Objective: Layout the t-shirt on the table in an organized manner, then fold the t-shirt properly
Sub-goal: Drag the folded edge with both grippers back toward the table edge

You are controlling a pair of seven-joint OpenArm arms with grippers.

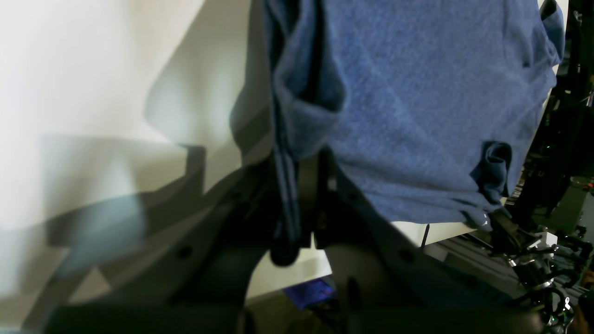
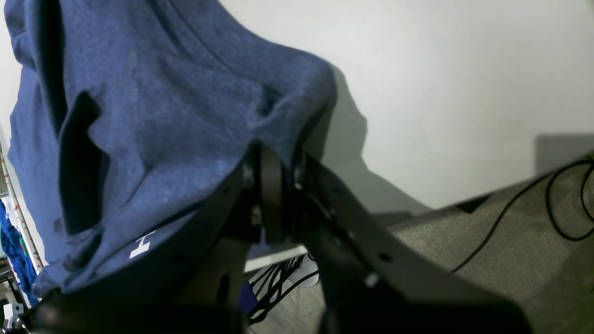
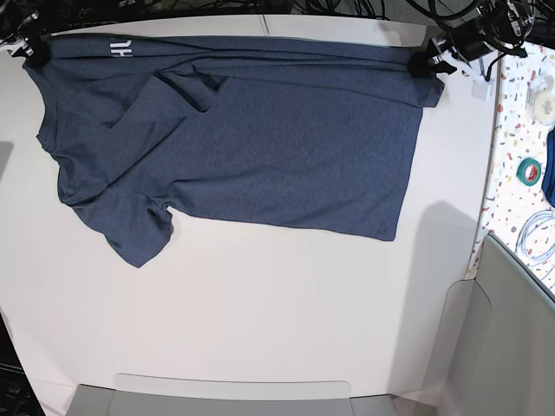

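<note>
Fingers of the left gripper [image 3: 422, 63] and right gripper [image 3: 35, 52] are both clamped on the t-shirt's [image 3: 260, 139] far edge, at opposite corners. T-shirt lies spread on the white desk [image 3: 260, 303], white lettering [image 3: 120, 47] near the right gripper.

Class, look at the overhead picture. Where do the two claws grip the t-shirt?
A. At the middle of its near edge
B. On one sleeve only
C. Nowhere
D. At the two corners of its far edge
D: the left claw and the right claw each pinch a far corner of the t-shirt.
</note>
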